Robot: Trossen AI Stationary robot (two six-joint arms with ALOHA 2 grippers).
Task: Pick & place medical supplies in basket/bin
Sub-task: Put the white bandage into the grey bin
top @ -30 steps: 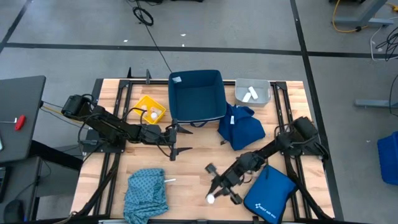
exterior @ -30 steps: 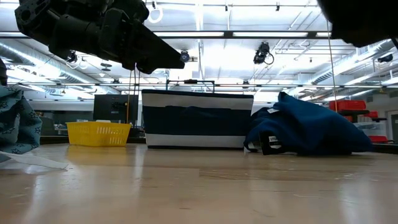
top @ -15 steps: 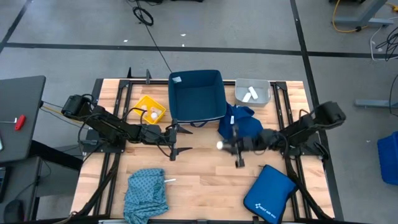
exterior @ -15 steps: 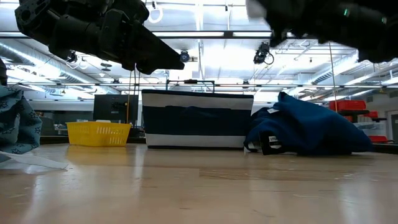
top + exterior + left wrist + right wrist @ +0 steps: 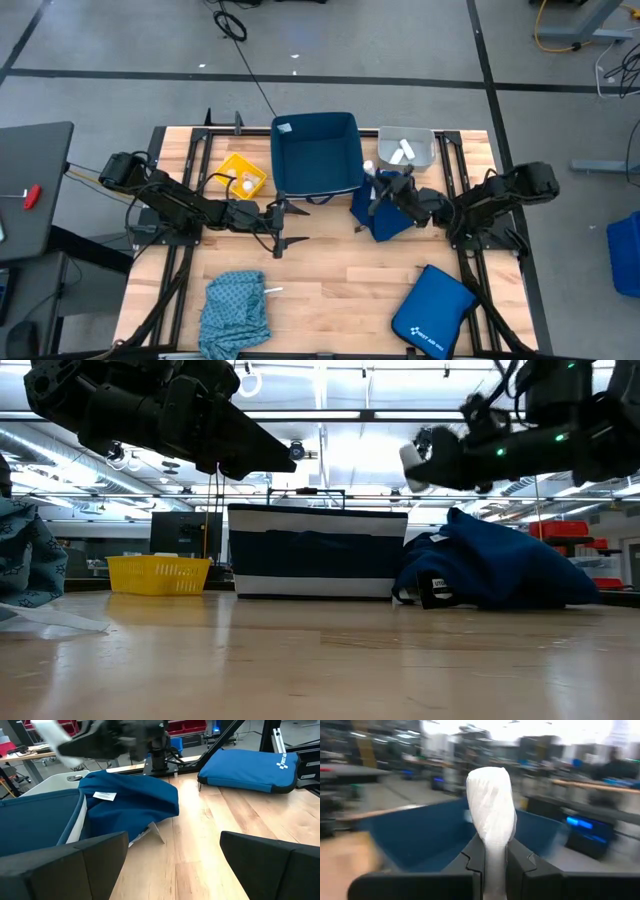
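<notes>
Right wrist view: right jaws [image 5: 490, 854] grasp a white packet [image 5: 490, 802] before the navy tub [image 5: 420, 837]; cloths remain unplaced.

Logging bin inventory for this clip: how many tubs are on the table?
3. The large navy tub sits at the back centre, the small yellow tub to its left, and the small pale grey tub to its right. None appear hidden.
</notes>
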